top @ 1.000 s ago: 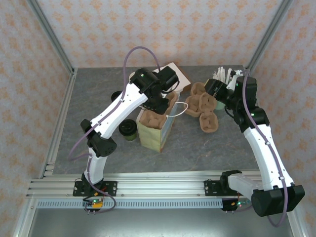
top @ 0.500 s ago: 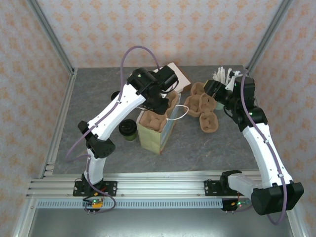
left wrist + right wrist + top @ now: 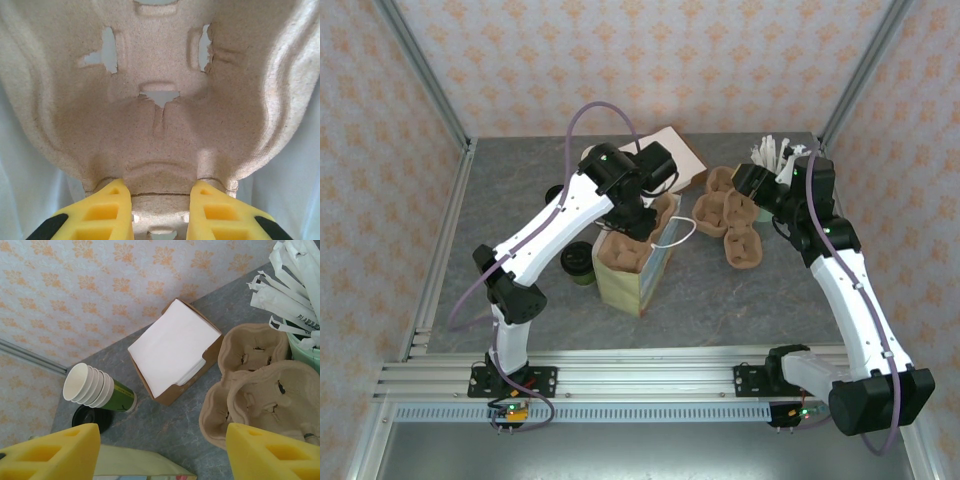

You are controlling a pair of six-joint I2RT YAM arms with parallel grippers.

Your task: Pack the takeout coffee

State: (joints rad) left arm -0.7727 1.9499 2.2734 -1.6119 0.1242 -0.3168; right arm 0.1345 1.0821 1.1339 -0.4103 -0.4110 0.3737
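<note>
One takeout coffee [image 3: 578, 262] was all I counted, standing on the table just beside the paper bag [image 3: 632, 285], at its nine o'clock. Its near side was clear of my left arm. From above the arm hid the jaws, so I went to the wrist camera. There the left gripper [image 3: 161, 209] was nearly closed, with both yellow fingers [image 3: 107, 212] pinching the rim of one pulp carrier [image 3: 160, 100]. That carrier sat in the bag's mouth.

The right gripper [image 3: 161, 450] hung wide apart with nothing between its pads, over the loose carriers [image 3: 250, 385] at three o'clock of the bag. Those overlapped, two or three, and I couldn't separate them. Its camera gave me what the overhead didn't: one napkin box [image 3: 172, 347], one stack of cups [image 3: 95, 387] lying on its side, perhaps five rims, and one loose lid [image 3: 89, 417]. The straws [image 3: 290, 290] were cut off at the frame edge.
</note>
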